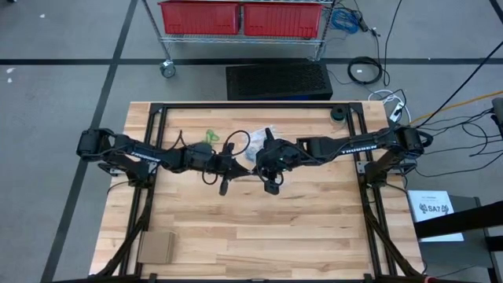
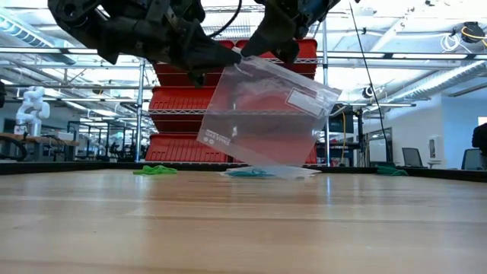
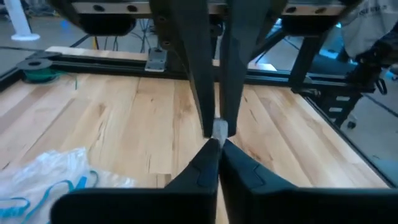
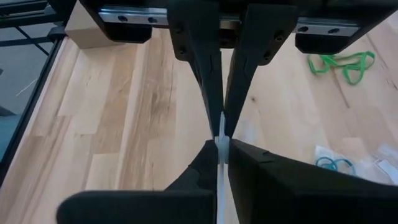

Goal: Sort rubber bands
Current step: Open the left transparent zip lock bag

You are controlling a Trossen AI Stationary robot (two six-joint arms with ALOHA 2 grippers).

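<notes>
A clear plastic zip bag (image 2: 266,114) hangs in mid-air over the table's middle, tilted. My left gripper (image 1: 236,168) and my right gripper (image 1: 256,167) meet tip to tip at its top, both shut on it. Green rubber bands (image 1: 211,136) lie loose on the wood toward the far edge. Next to them, blue rubber bands (image 4: 333,163) lie inside a second clear bag (image 1: 263,135) lying flat on the table. A dark and green spool lies by the black frame at the far right. My left gripper pinches the bag's top edge (image 3: 219,129) between its two fingers, coming nearly level from the table's left. The bag hangs below, clear of the table. My right gripper pinches the same top edge (image 4: 221,140) between its two fingers, slanting down from the table's right, right against the left gripper's tips. The bag hangs tilted beneath.
A black metal frame (image 1: 236,106) runs around the tabletop. A cardboard piece (image 1: 156,248) lies at the near left corner. A cart with red bins (image 1: 244,17) stands beyond the far edge. Bare wood lies toward the near edge.
</notes>
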